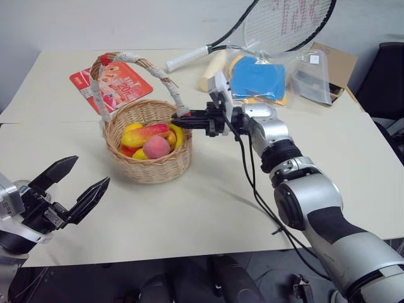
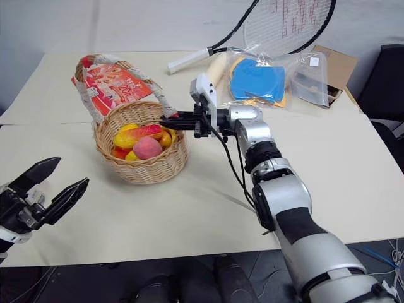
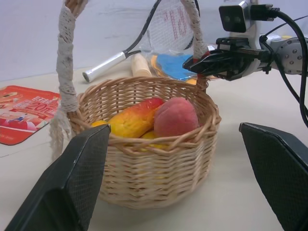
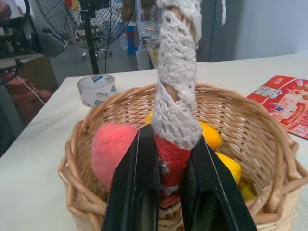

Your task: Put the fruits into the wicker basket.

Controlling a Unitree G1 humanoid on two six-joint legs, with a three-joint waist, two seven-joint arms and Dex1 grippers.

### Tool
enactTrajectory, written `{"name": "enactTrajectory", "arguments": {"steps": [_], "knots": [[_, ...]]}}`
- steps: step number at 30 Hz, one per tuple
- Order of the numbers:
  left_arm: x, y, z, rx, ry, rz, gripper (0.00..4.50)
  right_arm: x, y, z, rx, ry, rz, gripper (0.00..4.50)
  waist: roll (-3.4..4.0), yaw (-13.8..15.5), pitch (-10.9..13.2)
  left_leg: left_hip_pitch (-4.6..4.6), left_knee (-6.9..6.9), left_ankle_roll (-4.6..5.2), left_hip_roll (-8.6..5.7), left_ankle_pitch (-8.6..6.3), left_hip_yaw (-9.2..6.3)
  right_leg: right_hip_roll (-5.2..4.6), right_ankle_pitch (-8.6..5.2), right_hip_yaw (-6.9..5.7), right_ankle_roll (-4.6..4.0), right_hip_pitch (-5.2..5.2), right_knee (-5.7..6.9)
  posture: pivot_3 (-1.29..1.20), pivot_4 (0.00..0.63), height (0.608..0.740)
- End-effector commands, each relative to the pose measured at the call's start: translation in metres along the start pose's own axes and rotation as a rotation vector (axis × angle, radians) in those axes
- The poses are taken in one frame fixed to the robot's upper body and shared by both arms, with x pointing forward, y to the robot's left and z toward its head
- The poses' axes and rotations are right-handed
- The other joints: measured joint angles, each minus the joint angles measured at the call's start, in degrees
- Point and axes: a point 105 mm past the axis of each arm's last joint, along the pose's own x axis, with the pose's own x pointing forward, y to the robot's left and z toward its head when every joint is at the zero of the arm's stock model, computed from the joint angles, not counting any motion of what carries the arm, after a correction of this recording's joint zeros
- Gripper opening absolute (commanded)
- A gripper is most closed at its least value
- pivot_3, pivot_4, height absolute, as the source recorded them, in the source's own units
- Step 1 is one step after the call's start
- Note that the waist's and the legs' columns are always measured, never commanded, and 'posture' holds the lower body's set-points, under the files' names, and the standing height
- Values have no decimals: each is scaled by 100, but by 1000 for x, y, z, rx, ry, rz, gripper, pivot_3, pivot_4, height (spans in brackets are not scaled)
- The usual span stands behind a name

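The wicker basket [image 1: 149, 166] stands on the table, its tall handle [image 1: 136, 62] wrapped in white tape. Inside lie the fruits: an elongated yellow-orange one with a red end [image 1: 146, 133] and a pink-red peach [image 1: 156, 147], with more yellow fruit beneath them. My right gripper [image 1: 180, 117] points toward the left and is shut on the red patch at the foot of the handle [image 4: 171, 159], at the basket's right rim. My left gripper [image 1: 90, 170] hangs open near the table's front left, apart from the basket; its black fingers [image 3: 72, 183] frame the basket in the left wrist view.
A tennis racket [image 1: 278, 25], a plastic bag with blue items [image 1: 259, 79] and a cardboard box [image 1: 338, 63] lie at the back right. A red packet [image 1: 117, 85] lies behind the basket. A tape roll [image 4: 96, 89] sits on the table left of the basket.
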Motion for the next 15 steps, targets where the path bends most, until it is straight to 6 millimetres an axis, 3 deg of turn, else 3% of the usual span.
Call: {"name": "enactTrajectory", "arguments": {"steps": [1, 6, 11, 15], "knots": [[6, -2, 1, 23, -7, -41, 4500, -28, 1, 24, -121, -61, -18, 171, 0, 47, 0, -1, 0, 1, -1, 0, 0, -2, 0, 2, 0, 0, -1, 0, 150, 740], [9, 1, -7, 0, 7, -79, 4500, -93, 3, 62, -169, -147, -290, 171, 3, 166, 2, -6, -2, 2, -1, 0, -8, -2, 0, 3, 1, -5, -2, 0, 150, 740], [19, 1, -13, -24, 11, -157, 4500, -157, 10, 64, -171, -98, -579, 171, 6, 216, 4, -3, 0, 1, -11, 0, -9, 4, 0, 6, 1, -4, -6, 0, 150, 740], [33, -7, -17, -33, 32, -290, 4500, -223, 12, 55, -221, -25, -865, 171, 7, 242, 4, 3, -1, -1, -21, 1, -1, 10, 0, 9, 1, -1, -3, 0, 150, 740]]}}
